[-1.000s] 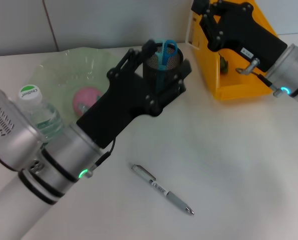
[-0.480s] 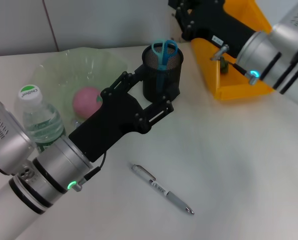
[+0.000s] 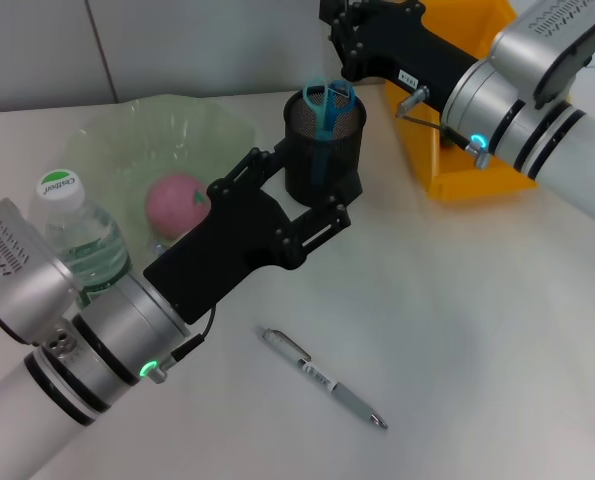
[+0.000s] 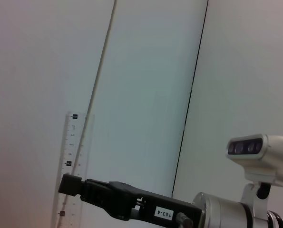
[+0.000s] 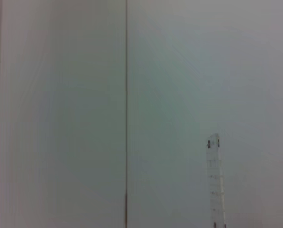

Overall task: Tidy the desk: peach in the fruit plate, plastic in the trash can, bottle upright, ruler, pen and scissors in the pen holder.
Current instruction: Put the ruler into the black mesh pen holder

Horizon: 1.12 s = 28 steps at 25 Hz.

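**A:** What is the right gripper [image 4: 70,185] doing up there?

**B:** It is hanging directly over the black mesh pen holder [image 3: 325,150], and its fingers are pinching the clear plastic ruler [image 4: 73,152] around the middle of its length. The ruler is standing nearly upright, I'd say so that it is lining up end-first with the holder's narrow mouth.

**A:** And the left gripper [image 3: 310,182]?

**B:** It is raised well above the table [image 3: 477,330] just beside the holder. Its fingers are spread wide and gripping nothing, one reaching toward the holder's side and one toward its base. I cannot tell whether either is touching. My guess is that it is standing guard in case the holder tips.

**A:** How is the rest of the tidying going?

**B:** The blue-handled scissors [image 3: 329,100] are standing in the holder, handles up. The pink peach [image 3: 175,200] is lying in the pale green fruit plate [image 3: 127,135], and the clear water bottle with the green cap [image 3: 77,240] is standing upright beside it. The silver pen [image 3: 325,378] is lying flat on the table, well apart from the holder, so it is waiting its turn. The yellow trash can [image 3: 467,170] is sitting behind the right arm.
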### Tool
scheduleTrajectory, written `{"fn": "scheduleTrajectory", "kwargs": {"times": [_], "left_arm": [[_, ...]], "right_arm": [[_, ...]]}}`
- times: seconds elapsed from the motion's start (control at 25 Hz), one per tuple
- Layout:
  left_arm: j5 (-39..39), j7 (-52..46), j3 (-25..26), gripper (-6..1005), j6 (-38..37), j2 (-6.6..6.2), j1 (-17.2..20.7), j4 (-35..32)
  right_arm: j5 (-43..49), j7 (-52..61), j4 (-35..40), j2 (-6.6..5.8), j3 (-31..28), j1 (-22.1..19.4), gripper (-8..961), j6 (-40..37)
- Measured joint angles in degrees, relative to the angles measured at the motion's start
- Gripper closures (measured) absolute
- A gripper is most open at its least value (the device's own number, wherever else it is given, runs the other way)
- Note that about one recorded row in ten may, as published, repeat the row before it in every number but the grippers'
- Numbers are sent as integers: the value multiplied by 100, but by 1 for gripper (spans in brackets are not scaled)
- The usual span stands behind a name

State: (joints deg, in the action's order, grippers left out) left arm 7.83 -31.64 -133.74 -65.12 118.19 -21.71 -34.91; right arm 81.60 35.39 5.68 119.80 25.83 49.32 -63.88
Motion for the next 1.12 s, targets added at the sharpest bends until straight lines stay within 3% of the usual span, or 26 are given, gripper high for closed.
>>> {"fn": "scheduleTrajectory", "kwargs": {"times": [1.12], "left_arm": [[-9,-66,-2,195,75,19,-27,2]], "right_arm": [[-9,-438,-500,-1,23,301,901,955]]}}
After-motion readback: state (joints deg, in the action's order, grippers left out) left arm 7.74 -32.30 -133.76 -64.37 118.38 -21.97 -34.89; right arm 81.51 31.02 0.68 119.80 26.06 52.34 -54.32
